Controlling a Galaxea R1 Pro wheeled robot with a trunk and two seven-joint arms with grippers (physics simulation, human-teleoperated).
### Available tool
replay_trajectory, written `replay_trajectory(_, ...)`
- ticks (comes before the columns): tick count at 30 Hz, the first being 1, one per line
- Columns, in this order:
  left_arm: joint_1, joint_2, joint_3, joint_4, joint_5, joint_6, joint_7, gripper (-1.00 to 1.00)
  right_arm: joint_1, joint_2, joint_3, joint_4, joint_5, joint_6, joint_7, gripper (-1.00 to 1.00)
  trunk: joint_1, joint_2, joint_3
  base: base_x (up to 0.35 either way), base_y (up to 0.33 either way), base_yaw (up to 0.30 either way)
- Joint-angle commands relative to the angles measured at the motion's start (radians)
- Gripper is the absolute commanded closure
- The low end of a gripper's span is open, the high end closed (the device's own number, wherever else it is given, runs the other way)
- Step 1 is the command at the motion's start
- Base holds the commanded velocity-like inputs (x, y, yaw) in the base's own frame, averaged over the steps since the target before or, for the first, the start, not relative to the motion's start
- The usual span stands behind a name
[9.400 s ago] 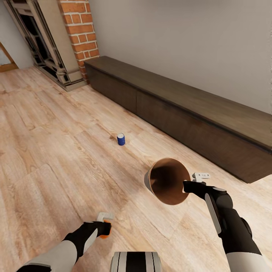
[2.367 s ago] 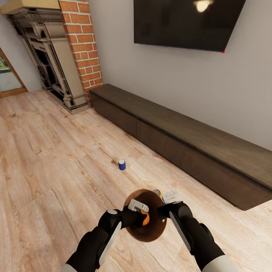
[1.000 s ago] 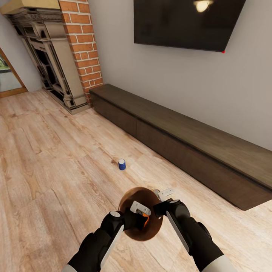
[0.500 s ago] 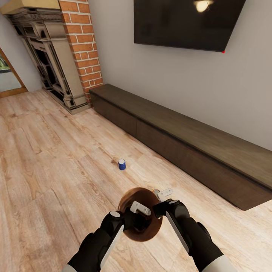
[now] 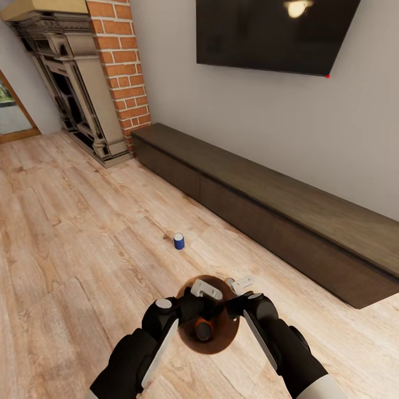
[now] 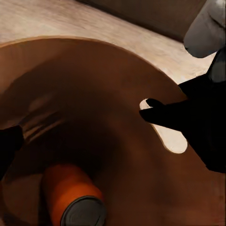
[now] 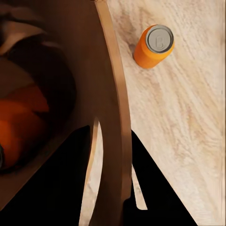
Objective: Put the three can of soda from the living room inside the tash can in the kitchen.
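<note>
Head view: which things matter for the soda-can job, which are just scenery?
Job:
trash can, right gripper shut on rim
orange can inside
orange can on floor
blue can

Scenery:
bench
screen
fireplace

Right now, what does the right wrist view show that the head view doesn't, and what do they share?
Right wrist view alone: a second orange can standing upright on the wood floor outside the bucket. Head view alone: the blue can on the floor, the long dark bench, brick fireplace and wall screen. Both: the trash can held at its rim by the right gripper, with an orange can lying inside.
</note>
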Motion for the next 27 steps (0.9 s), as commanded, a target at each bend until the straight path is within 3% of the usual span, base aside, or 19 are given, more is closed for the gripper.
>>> replay_trajectory(1, 0.001, 0.0, 0.001, -0.022, 0.001, 0.009, -0.001, -1.0, 0.0, 0.0, 0.001, 0.0, -0.04, -0.001, 0.007, 1.0, 0.0, 0.0, 0.0, 0.0, 0.0, 0.0)
replay_trajectory(6, 0.005, 0.012, 0.004, -0.12, 0.001, 0.042, -0.005, -1.0, 0.0, 0.0, -0.001, 0.0, -0.04, -0.001, 0.007, 1.0, 0.0, 0.0, 0.0, 0.0, 0.0, 0.0)
replay_trajectory(17, 0.036, 0.055, 0.028, -0.216, 0.003, 0.054, -0.065, -1.0, 0.0, 0.0, -0.001, 0.0, -0.04, -0.001, 0.007, 1.0, 0.0, 0.0, 0.0, 0.0, 0.0, 0.0)
replay_trajectory(21, 0.043, 0.073, 0.1, -0.24, 0.003, 0.053, -0.078, -1.0, 0.0, 0.0, -0.001, 0.0, -0.04, -0.001, 0.007, 1.0, 0.0, 0.0, 0.0, 0.0, 0.0, 0.0)
replay_trajectory(27, 0.059, 0.098, 0.279, -0.258, 0.003, 0.048, -0.185, -1.0, 0.0, 0.0, -0.001, 0.0, -0.04, -0.001, 0.007, 1.0, 0.0, 0.0, 0.0, 0.0, 0.0, 0.0)
